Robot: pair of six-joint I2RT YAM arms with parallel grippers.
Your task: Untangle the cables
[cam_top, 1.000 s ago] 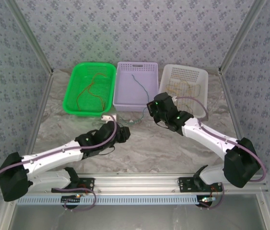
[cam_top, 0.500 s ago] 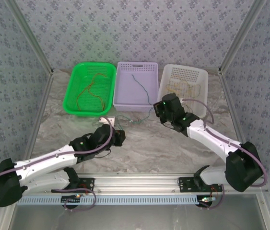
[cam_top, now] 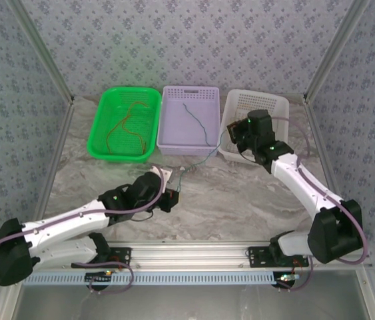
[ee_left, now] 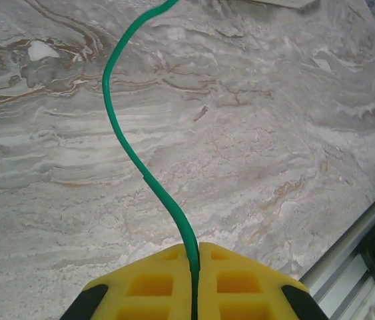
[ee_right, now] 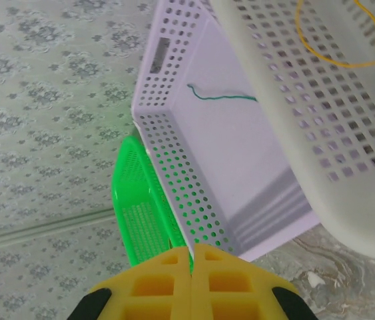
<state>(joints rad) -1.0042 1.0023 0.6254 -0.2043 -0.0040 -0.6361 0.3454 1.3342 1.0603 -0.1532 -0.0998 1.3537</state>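
A green cable [ee_left: 128, 151] stretches across the marble table [cam_top: 240, 200] between my two grippers. My left gripper [ee_left: 194, 248] is shut on its near end, and the wire rises straight out from between the yellow fingers [ee_left: 154, 280]. From above, the left gripper [cam_top: 172, 183] sits mid-table and the cable [cam_top: 204, 159] runs up to my right gripper [cam_top: 229, 135], at the near-left corner of the white basket [cam_top: 277, 107]. The right gripper [ee_right: 192, 250] is shut, with a green sliver pinched between its fingers. Other cables lie in the baskets: teal [cam_top: 194, 119], red-orange [cam_top: 124, 127], yellow [ee_right: 334, 50].
Three baskets stand in a row at the back: green basket [cam_top: 100, 127], purple basket [cam_top: 190, 91], then the white one. An aluminium rail [cam_top: 194, 252] runs along the near edge. Patterned walls enclose the table on three sides.
My left gripper has shut on the green cable and drawn slightly nearer. My right gripper, staying shut, has moved right and back toward the white basket, stretching the cable out.
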